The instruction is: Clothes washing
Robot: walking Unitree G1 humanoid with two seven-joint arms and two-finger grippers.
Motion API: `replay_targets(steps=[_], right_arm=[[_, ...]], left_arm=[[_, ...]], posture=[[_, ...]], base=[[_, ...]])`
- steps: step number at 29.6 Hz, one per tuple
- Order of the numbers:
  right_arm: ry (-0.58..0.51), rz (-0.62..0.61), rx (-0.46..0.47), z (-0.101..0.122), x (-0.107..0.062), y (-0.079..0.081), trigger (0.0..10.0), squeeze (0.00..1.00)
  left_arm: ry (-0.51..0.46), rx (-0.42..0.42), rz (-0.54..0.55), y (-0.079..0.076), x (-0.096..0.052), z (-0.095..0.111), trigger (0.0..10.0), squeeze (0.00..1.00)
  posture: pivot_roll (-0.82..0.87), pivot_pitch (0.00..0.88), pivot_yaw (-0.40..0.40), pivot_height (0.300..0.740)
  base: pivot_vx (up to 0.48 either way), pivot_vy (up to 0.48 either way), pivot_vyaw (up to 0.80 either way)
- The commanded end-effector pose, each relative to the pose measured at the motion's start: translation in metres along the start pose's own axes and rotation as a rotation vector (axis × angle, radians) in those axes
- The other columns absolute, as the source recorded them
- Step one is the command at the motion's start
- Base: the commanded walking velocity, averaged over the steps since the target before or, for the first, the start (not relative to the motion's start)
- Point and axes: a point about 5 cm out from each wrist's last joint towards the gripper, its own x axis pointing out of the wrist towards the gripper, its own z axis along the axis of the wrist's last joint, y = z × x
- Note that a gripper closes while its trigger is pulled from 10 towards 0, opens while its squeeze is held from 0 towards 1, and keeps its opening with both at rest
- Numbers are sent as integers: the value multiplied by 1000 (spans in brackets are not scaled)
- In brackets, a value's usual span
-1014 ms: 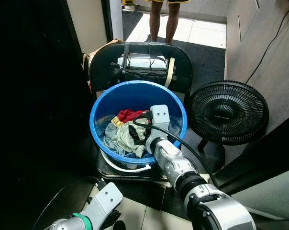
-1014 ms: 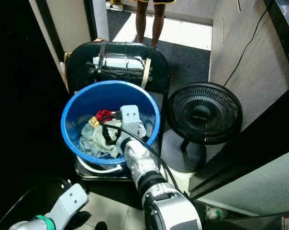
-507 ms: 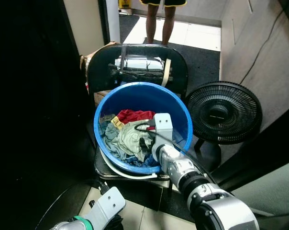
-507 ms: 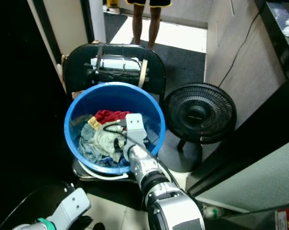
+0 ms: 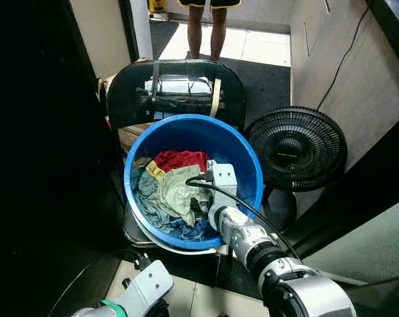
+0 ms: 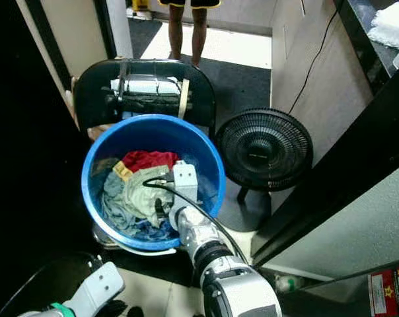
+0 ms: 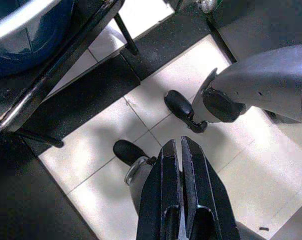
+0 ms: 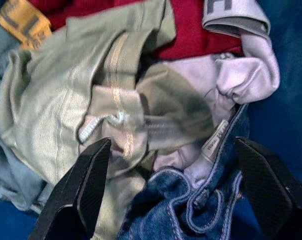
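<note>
Right pincer (image 8: 171,200) gapes wide, empty, over clothes (image 5: 173,195) heaped in the blue bucket (image 5: 242,148).

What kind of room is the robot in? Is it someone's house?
Probably a home's laundry corner. A blue tub of clothes sits on a black chair, a floor fan stands beside it, and the right pincer reaches open into the clothes.

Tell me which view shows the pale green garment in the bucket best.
Right wrist view: the pale green garment appears close up, seams visible, between the open right gripper fingers. Both eye views show it small inside the blue bucket.
</note>
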Motion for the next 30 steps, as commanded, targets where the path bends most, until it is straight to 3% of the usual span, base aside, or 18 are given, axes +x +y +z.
replay_targets(steps=[1,2,4,9,10,14,17,21,25,26,27,29,30], right_arm=[[93,1,177,-33,-4,-1,10000,0],[82,1,196,-32,-4,-1,10000,0],[57,25,370,-28,-3,1,10000,0],[-77,115,491,-8,-2,3,10000,0],[-118,149,622,-2,-2,2,10000,0],[-133,172,655,0,-2,1,10000,0],[-112,150,584,-5,-3,-1,10000,0],[-79,137,568,-12,-3,-1,10000,0],[59,203,186,-34,-5,14,10000,0],[59,203,186,-34,-5,14,10000,0],[82,227,129,-37,-6,17,10000,0],[104,275,-108,-44,-7,24,10000,0],[104,275,-108,-44,-7,24,10000,0]], left_arm=[[30,-1,-20,-8,-1,-7,10000,0],[28,-1,-18,-7,-1,-7,10000,0],[23,-2,-12,-7,-1,-6,10000,0],[19,-2,-7,-6,-1,-5,10000,0],[19,-1,-7,-6,-1,-5,10000,0],[19,0,-9,-7,0,-5,10000,0],[19,3,-14,-7,0,-4,10000,0],[23,8,-18,-8,0,-4,10000,0],[44,28,-41,-10,-2,-8,10000,0],[44,28,-41,-10,-2,-8,10000,0],[46,28,-44,-10,-2,-8,10000,0],[51,31,-53,-10,-2,-9,10000,0],[51,31,-53,-10,-2,-9,10000,0]], posture=[[67,380,66,740],[67,380,67,740],[67,382,67,740],[68,381,69,740],[67,382,70,740],[66,381,71,740],[66,383,72,740],[69,383,72,740],[72,381,77,740],[72,381,77,740],[72,381,77,740],[71,380,80,740],[71,380,80,740]], base=[[0,0,0],[0,0,0],[0,0,0],[0,0,0],[0,0,0],[0,0,0],[0,0,0],[0,0,0],[0,0,0],[0,0,0],[0,0,0],[0,0,0],[0,0,0]])
